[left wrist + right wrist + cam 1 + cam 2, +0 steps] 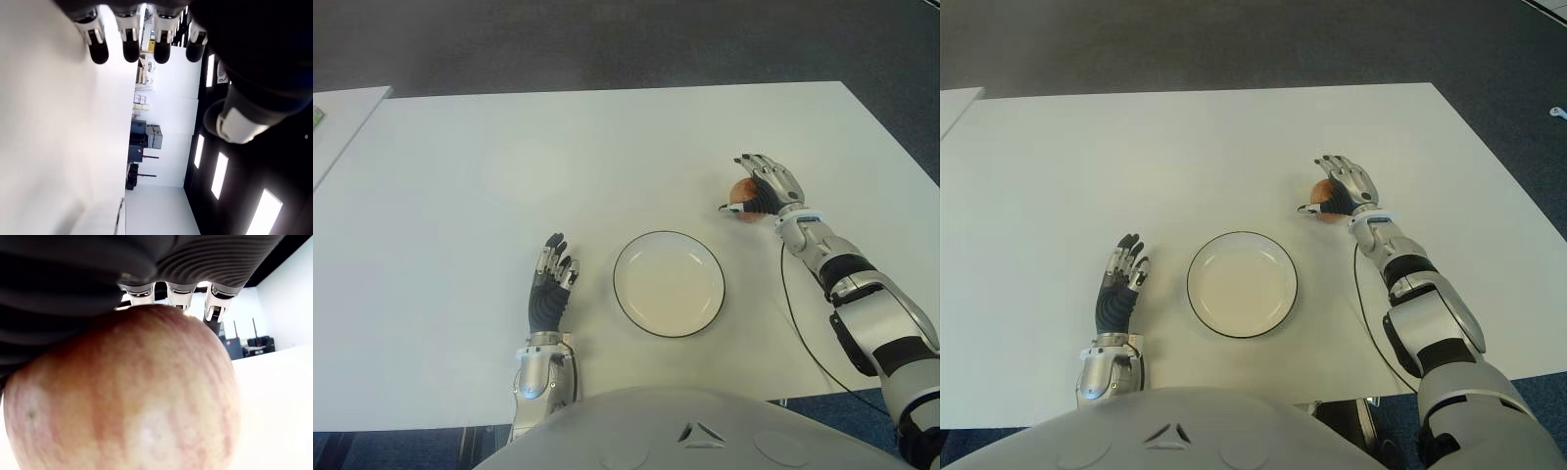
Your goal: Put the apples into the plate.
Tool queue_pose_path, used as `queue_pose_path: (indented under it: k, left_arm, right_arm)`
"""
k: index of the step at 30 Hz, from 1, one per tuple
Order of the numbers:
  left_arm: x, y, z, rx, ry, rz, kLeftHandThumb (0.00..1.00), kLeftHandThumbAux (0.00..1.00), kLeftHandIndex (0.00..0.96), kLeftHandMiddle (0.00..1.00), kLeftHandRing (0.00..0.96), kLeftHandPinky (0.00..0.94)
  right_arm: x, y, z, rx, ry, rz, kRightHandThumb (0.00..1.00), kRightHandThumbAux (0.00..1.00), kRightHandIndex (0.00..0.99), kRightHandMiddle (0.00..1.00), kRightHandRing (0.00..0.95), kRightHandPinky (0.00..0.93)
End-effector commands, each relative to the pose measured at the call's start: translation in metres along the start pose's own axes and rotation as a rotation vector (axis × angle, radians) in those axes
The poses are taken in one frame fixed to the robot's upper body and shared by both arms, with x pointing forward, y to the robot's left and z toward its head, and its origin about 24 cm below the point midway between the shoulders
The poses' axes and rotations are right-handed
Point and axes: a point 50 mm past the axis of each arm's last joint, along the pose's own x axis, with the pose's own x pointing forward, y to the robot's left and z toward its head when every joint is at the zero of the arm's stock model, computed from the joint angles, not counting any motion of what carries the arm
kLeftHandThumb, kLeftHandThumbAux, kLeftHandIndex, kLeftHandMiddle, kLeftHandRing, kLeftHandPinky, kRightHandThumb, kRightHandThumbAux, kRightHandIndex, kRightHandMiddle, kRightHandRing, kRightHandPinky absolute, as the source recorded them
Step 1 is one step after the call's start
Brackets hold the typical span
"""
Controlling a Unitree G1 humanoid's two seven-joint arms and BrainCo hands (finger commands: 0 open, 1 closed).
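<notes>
One red-yellow apple (pixel 739 190) sits on the white table, right of and a little beyond the empty white plate (pixel 669 284) with a dark rim. My right hand (pixel 764 184) lies over the apple from the right, fingers stretched past it and thumb by its near side; they are not closed round it. The apple (pixel 122 396) fills the right wrist view, with the fingertips (pixel 171 293) straight above it. My left hand (pixel 551 279) shows left of the plate with its fingers (pixel 129 41) extended and nothing in them.
The white table (pixel 509 147) spreads wide around the plate. A second table edge (pixel 342 117) shows at the far left. A thin black cable (pixel 795 318) runs along my right forearm over the table's near right part.
</notes>
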Motion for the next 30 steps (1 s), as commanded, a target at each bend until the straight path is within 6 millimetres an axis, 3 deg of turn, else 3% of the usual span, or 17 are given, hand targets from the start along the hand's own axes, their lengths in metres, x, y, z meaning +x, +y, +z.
queue_pose_path:
  k: [1, 10, 19, 30]
  left_arm:
    - [-0.0120, 0.0067, -0.0195, 0.000, 0.119, 0.015, 0.064, 0.616, 0.037, 0.025, 0.000, 0.000]
    - [-0.0108, 0.0083, -0.0210, 0.004, 0.128, 0.023, 0.070, 0.573, 0.039, 0.025, 0.000, 0.000]
    - [-0.0107, 0.0085, -0.0216, 0.010, 0.129, 0.021, 0.064, 0.592, 0.044, 0.038, 0.003, 0.000]
    - [-0.0100, 0.0070, -0.0194, 0.003, 0.127, 0.010, 0.070, 0.591, 0.042, 0.030, 0.000, 0.000]
  right_arm:
    - [-0.0182, 0.0247, -0.0138, -0.035, 0.071, 0.138, 0.360, 0.501, 0.017, 0.044, 0.024, 0.047]
    - [-0.0200, 0.0255, -0.0166, -0.055, 0.069, 0.155, 0.338, 0.507, 0.014, 0.030, 0.018, 0.038]
    - [-0.0209, 0.0244, -0.0168, -0.087, 0.042, 0.148, 0.377, 0.496, 0.031, 0.085, 0.070, 0.098]
    - [-0.0188, 0.0193, -0.0179, -0.068, 0.029, 0.137, 0.406, 0.540, 0.303, 0.292, 0.264, 0.211]
